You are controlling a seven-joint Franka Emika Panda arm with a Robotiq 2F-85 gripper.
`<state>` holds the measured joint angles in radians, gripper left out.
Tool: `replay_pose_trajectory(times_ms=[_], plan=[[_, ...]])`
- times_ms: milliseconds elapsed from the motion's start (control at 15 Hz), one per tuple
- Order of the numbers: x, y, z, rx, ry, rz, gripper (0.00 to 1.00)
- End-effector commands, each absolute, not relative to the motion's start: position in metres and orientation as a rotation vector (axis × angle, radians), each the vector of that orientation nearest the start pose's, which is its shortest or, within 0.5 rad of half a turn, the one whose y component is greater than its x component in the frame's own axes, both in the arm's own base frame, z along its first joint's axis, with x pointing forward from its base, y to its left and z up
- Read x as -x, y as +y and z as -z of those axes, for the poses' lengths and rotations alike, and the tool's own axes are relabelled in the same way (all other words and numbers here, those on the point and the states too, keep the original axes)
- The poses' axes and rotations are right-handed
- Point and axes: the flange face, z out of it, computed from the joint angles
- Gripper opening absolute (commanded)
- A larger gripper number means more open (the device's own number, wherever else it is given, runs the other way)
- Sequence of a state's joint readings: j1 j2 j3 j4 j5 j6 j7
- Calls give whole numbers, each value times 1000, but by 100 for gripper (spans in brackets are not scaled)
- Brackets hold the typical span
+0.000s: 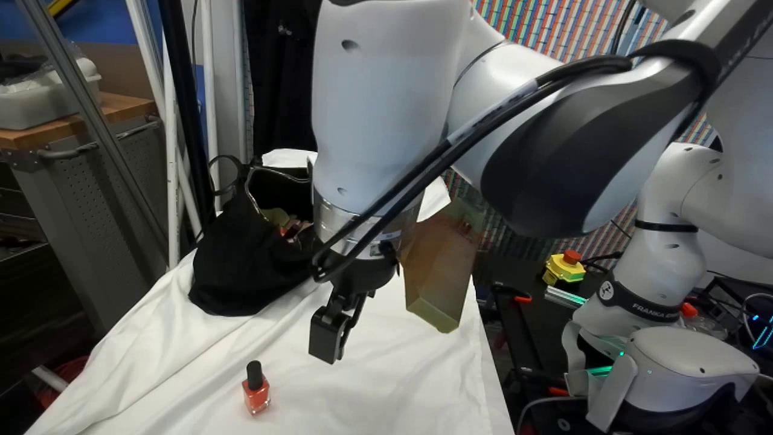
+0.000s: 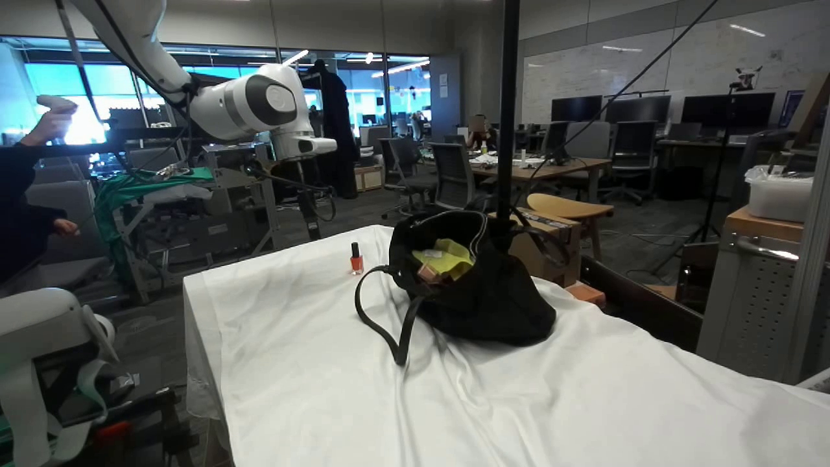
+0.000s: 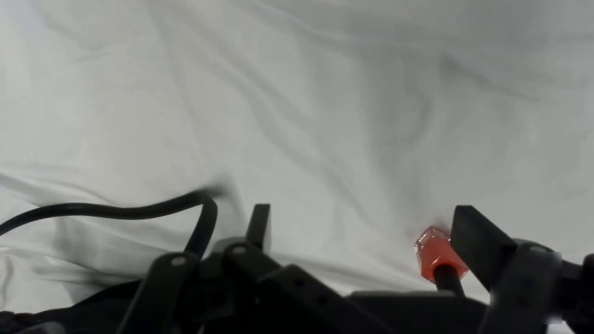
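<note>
My gripper [image 3: 362, 207] stands open, its two dark fingers wide apart with white cloth and, by the right one, a polish bottle seen between them. A small bottle of red-orange nail polish [image 1: 256, 396] with a black cap stands upright on the white cloth. In the wrist view the polish bottle [image 3: 438, 255] shows at the lower right, partly covered by the right finger [image 3: 480, 243]. Seen from outside, the gripper [image 1: 336, 341] hangs above the cloth, apart from the bottle. In the other exterior angle the polish [image 2: 356, 261] sits just left of the black bag [image 2: 486, 292].
Inside the black bag [image 1: 241, 266] lie yellow and reddish items. Its strap [image 2: 382, 337] trails onto the cloth; a black strap [image 3: 102, 211] shows at left in the wrist view. A blurred brown block [image 1: 441, 272] appears beside the wrist. A robot base [image 1: 682, 374] stands right.
</note>
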<state>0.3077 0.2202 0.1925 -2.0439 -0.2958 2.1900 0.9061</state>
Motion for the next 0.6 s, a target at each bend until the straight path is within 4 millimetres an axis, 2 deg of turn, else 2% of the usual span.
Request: replay_pose_trajectory(times_ms=[0,133,533], plan=[[-544,281,-329,3239,360,86,100],[-557,288,-327,3194,360,62,100],[-589,306,-336,3049,342,10,100]])
